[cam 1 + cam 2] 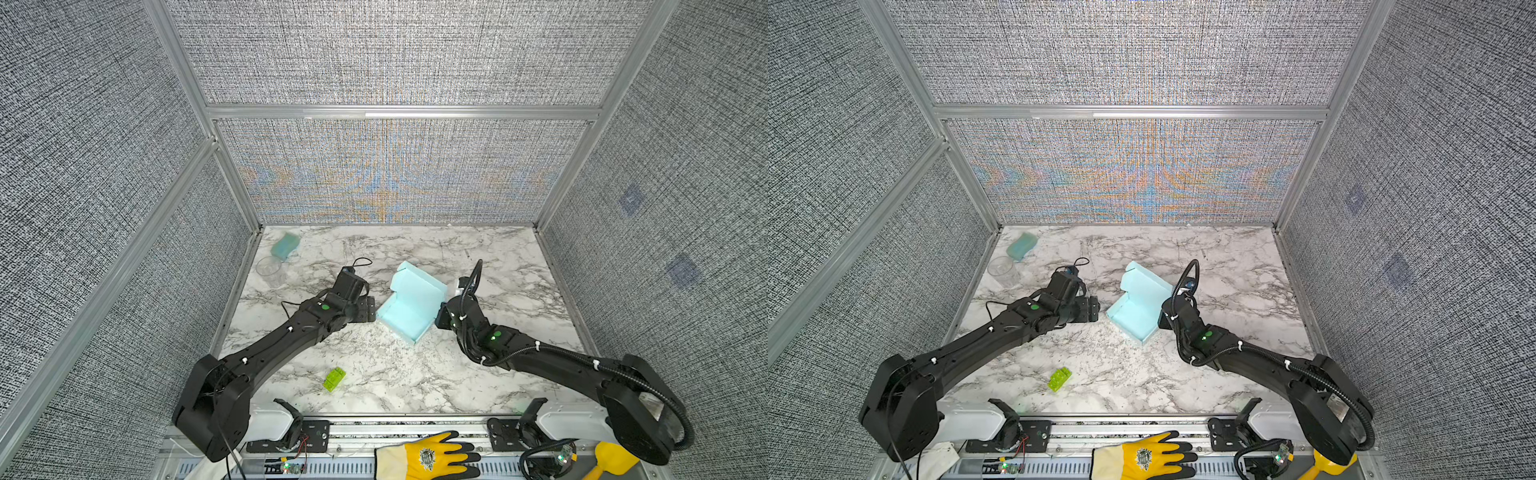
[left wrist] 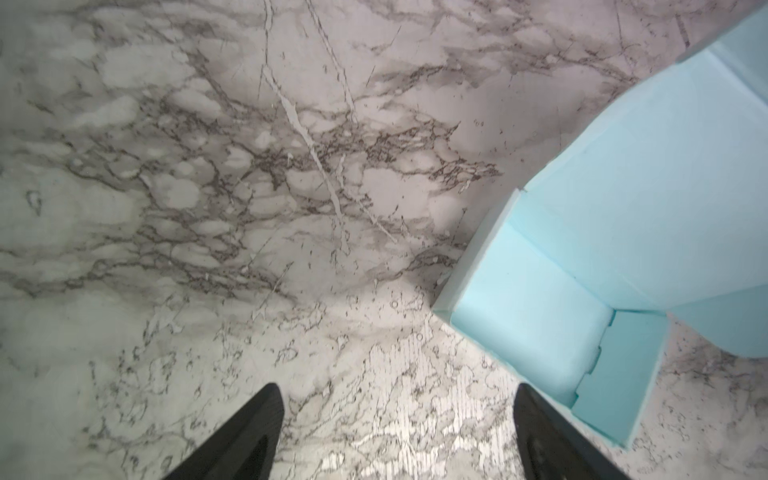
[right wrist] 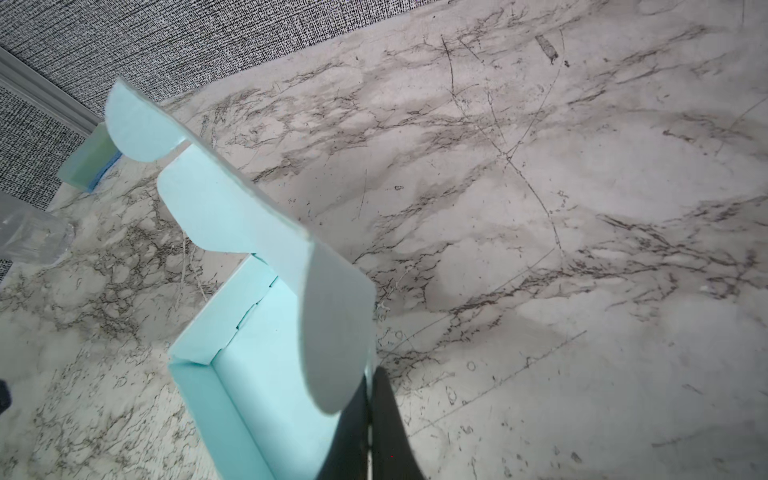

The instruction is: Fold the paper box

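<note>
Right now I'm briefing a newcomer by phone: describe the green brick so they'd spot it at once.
On the marble table, look toward the near edge, beside the left arm. The green brick lies there alone, nearer the camera than the paper box. It is the only lime-green, studded thing, far smaller than the pale-blue box.

You see a marble-patterned desk (image 1: 415, 374). On it rest the paper box (image 1: 409, 307) near the middle, a green brick (image 1: 334, 379) toward the front, and a teal block (image 1: 285, 244) beside a clear cup (image 1: 269, 268) at the far left corner.
</note>
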